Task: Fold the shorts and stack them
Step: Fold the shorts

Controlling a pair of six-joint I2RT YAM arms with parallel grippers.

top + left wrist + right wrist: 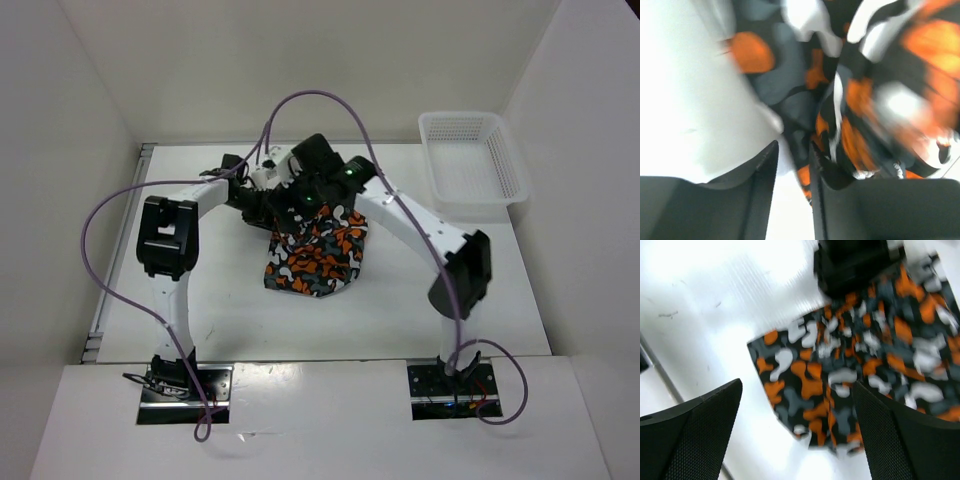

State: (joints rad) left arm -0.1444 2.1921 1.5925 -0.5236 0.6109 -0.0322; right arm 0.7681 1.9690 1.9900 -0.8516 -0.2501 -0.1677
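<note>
The shorts (318, 258), printed in orange, white, grey and black, lie mid-table with their far end drawn up toward both grippers. My left gripper (272, 208) is at that far end. In the left wrist view its jaws (794, 147) stand a narrow gap apart with the shorts (790, 75) lying beyond the fingertips. My right gripper (306, 200) hovers just beside it. In the right wrist view it (797, 385) is wide open and empty above the shorts (840, 365). Both wrist views are blurred.
A white mesh basket (515, 172) stands at the back right corner of the white table (200, 300). White walls close in the left, back and right. A metal rail (100, 300) runs along the table's left edge. Purple cables arc over both arms.
</note>
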